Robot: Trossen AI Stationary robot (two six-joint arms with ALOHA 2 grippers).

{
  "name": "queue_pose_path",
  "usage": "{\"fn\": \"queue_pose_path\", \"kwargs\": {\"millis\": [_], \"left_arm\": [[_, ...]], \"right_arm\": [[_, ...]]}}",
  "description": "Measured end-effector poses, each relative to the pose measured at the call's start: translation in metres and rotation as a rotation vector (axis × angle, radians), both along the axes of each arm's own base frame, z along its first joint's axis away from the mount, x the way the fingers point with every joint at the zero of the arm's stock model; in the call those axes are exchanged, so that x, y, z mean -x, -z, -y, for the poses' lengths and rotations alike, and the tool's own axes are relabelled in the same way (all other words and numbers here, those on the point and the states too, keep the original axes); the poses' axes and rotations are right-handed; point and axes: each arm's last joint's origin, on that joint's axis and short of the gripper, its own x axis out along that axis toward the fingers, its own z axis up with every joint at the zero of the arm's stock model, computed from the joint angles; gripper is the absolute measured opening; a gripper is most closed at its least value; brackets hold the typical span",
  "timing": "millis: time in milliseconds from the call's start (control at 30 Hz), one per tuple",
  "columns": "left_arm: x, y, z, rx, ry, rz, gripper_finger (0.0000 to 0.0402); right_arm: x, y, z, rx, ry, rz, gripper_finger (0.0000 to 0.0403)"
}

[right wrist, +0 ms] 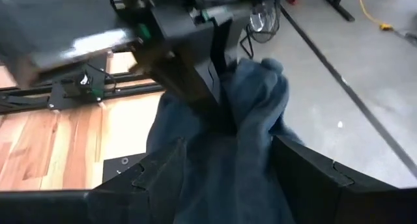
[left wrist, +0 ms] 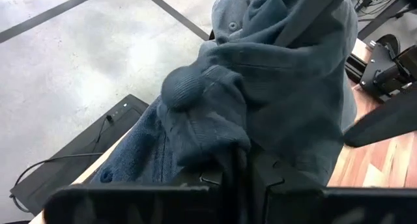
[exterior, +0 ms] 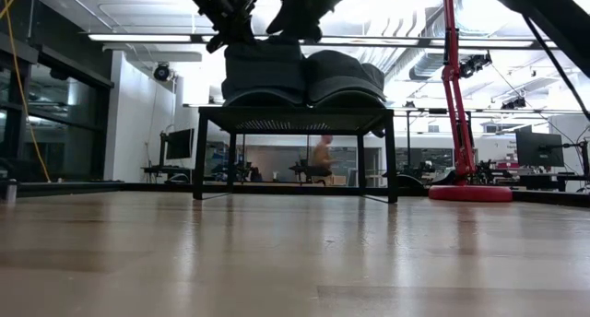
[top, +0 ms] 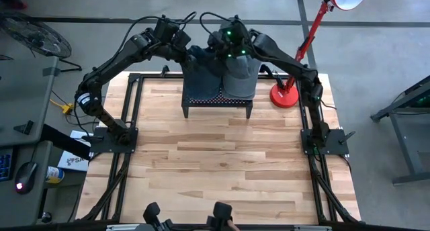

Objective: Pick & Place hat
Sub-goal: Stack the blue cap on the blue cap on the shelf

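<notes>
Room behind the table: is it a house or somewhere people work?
Probably a robotics lab or workshop. The low view shows computer monitors on desks, a person seated at work, and exposed ceiling ducts; a red lamp stands by the wooden table.

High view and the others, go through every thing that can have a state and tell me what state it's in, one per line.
Dark blue hat: on the stand, bunched up, pinched by the left hand.
Grey hat: resting on the stand beside the blue one, not gripped.
Black stand: upright at the table's far edge, carrying both hats.
Left hand: shut on the dark blue hat's fabric.
Right hand: fingers around the same hat's fabric.
Red lamp: standing upright beside the stand.
</notes>
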Motion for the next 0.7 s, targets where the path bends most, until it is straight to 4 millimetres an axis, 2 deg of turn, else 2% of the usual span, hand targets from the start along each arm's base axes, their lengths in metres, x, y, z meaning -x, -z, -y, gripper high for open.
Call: {"fn": "queue_pose_path", "kwargs": {"millis": [600,700], "left_arm": [[0.001,-0.007,0.004,-0.061,0.104,0.035,0.0037],[0.002,-0.009,0.006,-0.079,0.144,0.04,0.005]], "right_arm": [[0.003,0.013,0.002,-0.045,0.072,-0.112,0.0222],[0.003,0.014,0.002,-0.059,0.081,-0.11,0.0222]]}}
